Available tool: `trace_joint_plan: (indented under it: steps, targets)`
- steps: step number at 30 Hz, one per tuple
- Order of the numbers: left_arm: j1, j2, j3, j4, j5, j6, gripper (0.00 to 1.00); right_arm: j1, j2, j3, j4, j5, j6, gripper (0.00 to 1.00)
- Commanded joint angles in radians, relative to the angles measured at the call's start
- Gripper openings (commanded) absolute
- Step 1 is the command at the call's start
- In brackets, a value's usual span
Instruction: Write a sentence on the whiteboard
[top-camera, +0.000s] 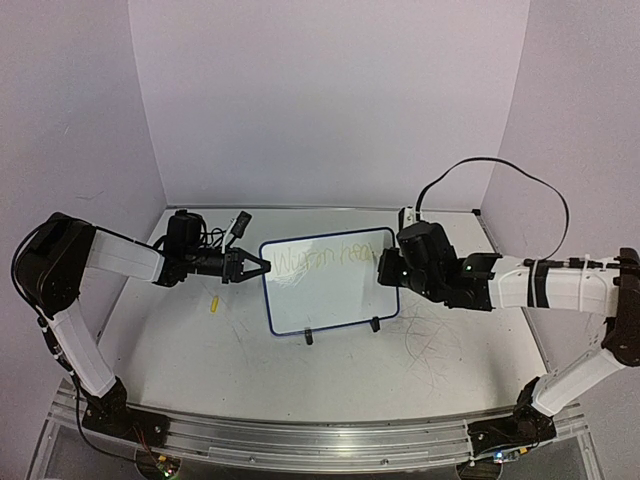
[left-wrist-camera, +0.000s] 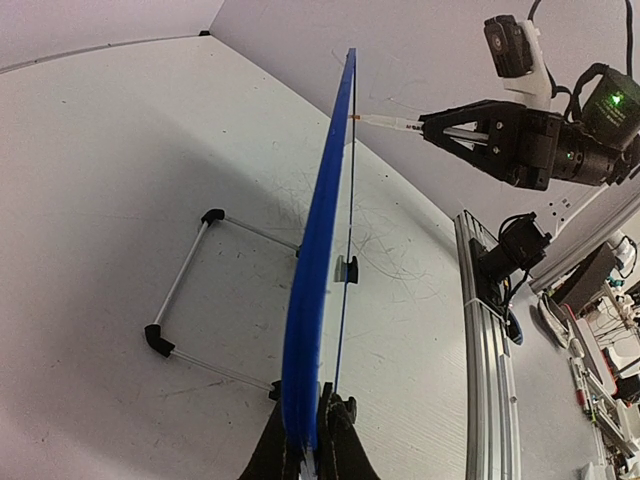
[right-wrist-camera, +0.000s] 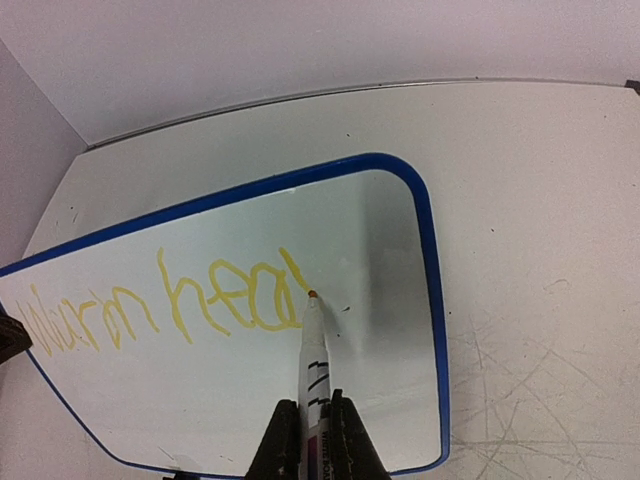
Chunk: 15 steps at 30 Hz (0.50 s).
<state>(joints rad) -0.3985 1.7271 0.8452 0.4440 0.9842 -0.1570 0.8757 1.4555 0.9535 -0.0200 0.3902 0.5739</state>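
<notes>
The whiteboard (top-camera: 330, 300), blue-framed, stands tilted on its black feet mid-table. My left gripper (top-camera: 262, 266) is shut on its left edge; in the left wrist view the fingers (left-wrist-camera: 312, 455) pinch the blue frame (left-wrist-camera: 318, 250) seen edge-on. My right gripper (top-camera: 383, 268) is shut on a white marker (right-wrist-camera: 314, 350), and its orange tip touches the board face (right-wrist-camera: 400, 330). The sentence (right-wrist-camera: 170, 305) is yellow handwriting in one line, reading roughly "Warm hea" plus a slanted stroke ending at the tip. From the left wrist, the right gripper (left-wrist-camera: 430, 125) holds the marker (left-wrist-camera: 385, 122) against the board.
A small yellow cap (top-camera: 213, 304) lies on the table left of the board. Grey scribble marks (top-camera: 430, 350) cover the tabletop at the right. The board's wire stand (left-wrist-camera: 185, 290) reaches out behind it. Walls close the back and sides, and a metal rail (top-camera: 300, 440) runs along the near edge.
</notes>
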Motion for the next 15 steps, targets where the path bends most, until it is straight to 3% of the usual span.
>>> trace_joint_plan:
  steps: [1, 15]
  targets:
    - [-0.002, 0.014, 0.02, -0.056, -0.122, 0.069, 0.0, -0.006, -0.018, -0.024, -0.024, -0.004, 0.027, 0.0]
    - [-0.003, 0.011, 0.019, -0.057, -0.126, 0.07, 0.0, 0.003, -0.011, -0.029, -0.025, -0.017, 0.04, 0.0]
